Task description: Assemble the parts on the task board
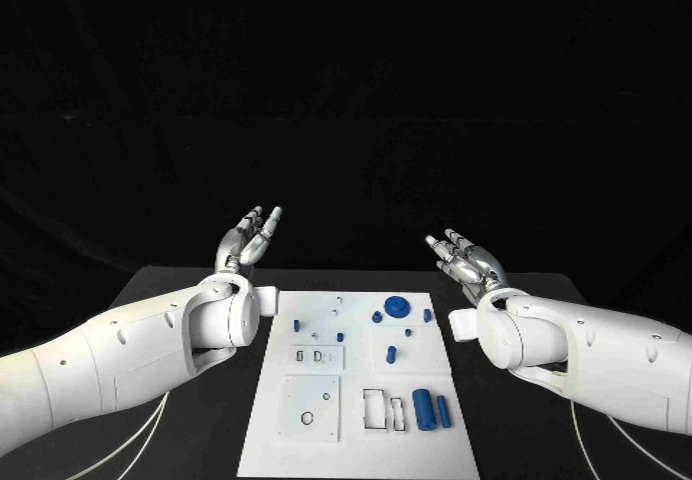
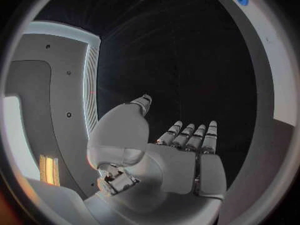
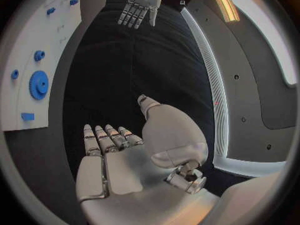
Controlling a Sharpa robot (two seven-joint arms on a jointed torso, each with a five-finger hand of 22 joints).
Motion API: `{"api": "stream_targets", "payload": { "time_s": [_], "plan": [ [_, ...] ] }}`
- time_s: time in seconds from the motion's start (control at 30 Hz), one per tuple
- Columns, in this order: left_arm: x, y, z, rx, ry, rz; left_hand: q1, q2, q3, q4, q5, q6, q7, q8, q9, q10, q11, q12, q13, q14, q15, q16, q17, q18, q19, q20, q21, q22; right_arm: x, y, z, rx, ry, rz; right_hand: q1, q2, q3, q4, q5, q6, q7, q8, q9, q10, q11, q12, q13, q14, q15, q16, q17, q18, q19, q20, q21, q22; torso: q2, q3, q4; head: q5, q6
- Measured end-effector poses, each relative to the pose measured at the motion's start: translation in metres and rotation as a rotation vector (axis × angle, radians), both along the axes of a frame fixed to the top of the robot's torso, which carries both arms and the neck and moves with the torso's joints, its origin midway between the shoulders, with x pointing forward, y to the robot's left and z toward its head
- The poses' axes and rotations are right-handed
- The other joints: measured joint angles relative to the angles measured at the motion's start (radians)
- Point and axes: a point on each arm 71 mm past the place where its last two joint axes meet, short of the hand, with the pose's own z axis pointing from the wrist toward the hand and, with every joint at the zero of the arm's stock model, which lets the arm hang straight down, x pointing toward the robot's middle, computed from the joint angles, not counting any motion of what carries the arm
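Observation:
The white task board lies in the middle of the black table. On it are a blue gear, small blue pieces around it such as a peg, and two blue cylinders near the front. My left hand is raised past the board's far left corner, fingers straight and apart, holding nothing. My right hand is raised past the far right corner, also empty with its fingers spread. The right wrist view shows the right hand, the board, the gear and the left hand.
The board has a raised square plate with holes at its front left and rectangular slots beside the cylinders. Bare black table lies on both sides of the board. In the left wrist view the left hand faces dark open space.

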Motion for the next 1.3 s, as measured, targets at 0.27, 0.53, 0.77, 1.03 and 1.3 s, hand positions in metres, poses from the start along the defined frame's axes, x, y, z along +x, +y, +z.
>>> {"api": "stream_targets", "payload": {
  "time_s": [0.27,0.53,0.77,1.03,1.3],
  "plan": [
    [0.002,0.0,0.002,-0.037,-0.022,-0.025,0.046,0.002,0.01,0.01,0.0,0.03,0.0,0.012,0.009,0.018,0.027,0.005,0.005,0.025,0.019,0.009,0.007,0.015,0.005,0.012,0.005,0.002,0.009,-0.008,-0.004,0.027,0.057,0.134,0.123,-0.026,0.055,-0.092,-0.02,0.122,0.007,0.044,0.03,0.15,0.02,0.031,0.017,0.145,0.016,0.051,0.031,0.0,0.15,0.012,0.059,0.027,0.0,-0.0001,0.0,0.0,0.0],
    [-0.007,0.021,0.006,-0.05,-0.028,-0.038,0.181,-0.041,0.031,-0.051,0.003,0.327,0.02,0.123,0.091,0.469,0.03,0.115,0.053,0.526,-0.041,0.208,0.121,0.072,0.368,0.011,0.173,0.079,0.028,-0.019,0.01,-0.168,-0.044,0.204,0.208,-0.09,0.146,-0.213,-0.027,0.437,0.03,0.149,0.093,0.559,-0.008,0.092,0.04,0.529,-0.028,0.175,0.096,0.062,0.52,0.006,0.19,0.071,0.005,0.0023,-0.004,-0.002,-0.01],
    [-0.013,0.024,0.01,-0.048,-0.043,-0.096,0.311,-0.086,0.08,-0.131,0.003,0.65,0.067,0.255,0.166,0.8,-0.032,0.186,0.059,0.796,-0.119,0.333,0.186,0.132,0.618,-0.005,0.287,0.11,0.037,-0.014,0.032,-0.507,-0.231,0.288,0.225,-0.146,0.224,-0.291,-0.006,0.68,0.063,0.213,0.128,0.841,-0.057,0.102,0.049,0.81,-0.091,0.251,0.159,0.078,0.744,-0.04,0.315,0.121,0.014,0.006,-0.0076,-0.008,-0.016],
    [-0.024,0.027,0.021,-0.004,-0.069,-0.183,0.353,-0.119,0.148,-0.154,0.003,0.709,0.088,0.265,0.173,0.914,-0.069,0.161,0.05,0.922,-0.166,0.38,0.24,0.132,0.724,-0.055,0.338,0.122,0.044,0.002,0.058,-0.754,-0.356,0.364,0.227,-0.174,0.239,-0.339,0.025,0.832,0.083,0.223,0.156,1.045,-0.107,0.092,0.061,1.031,-0.162,0.335,0.289,0.077,0.824,-0.107,0.585,0.29,0.027,0.0076,-0.0059,-0.014,-0.016],
    [-0.04,0.023,0.037,0.008,-0.081,-0.263,0.337,-0.144,0.161,-0.146,0.003,0.709,0.088,0.262,0.174,0.922,-0.072,0.13,0.049,0.942,-0.17,0.39,0.261,0.132,0.736,-0.061,0.348,0.124,0.042,0.026,0.071,-0.949,-0.425,0.435,0.186,-0.215,0.251,-0.347,0.068,0.892,0.06,0.218,0.186,1.126,-0.143,0.077,0.096,1.153,-0.206,0.512,0.495,0.093,0.871,-0.145,0.801,0.431,0.054,0.0059,-0.0041,-0.014,-0.011]
  ]
}}
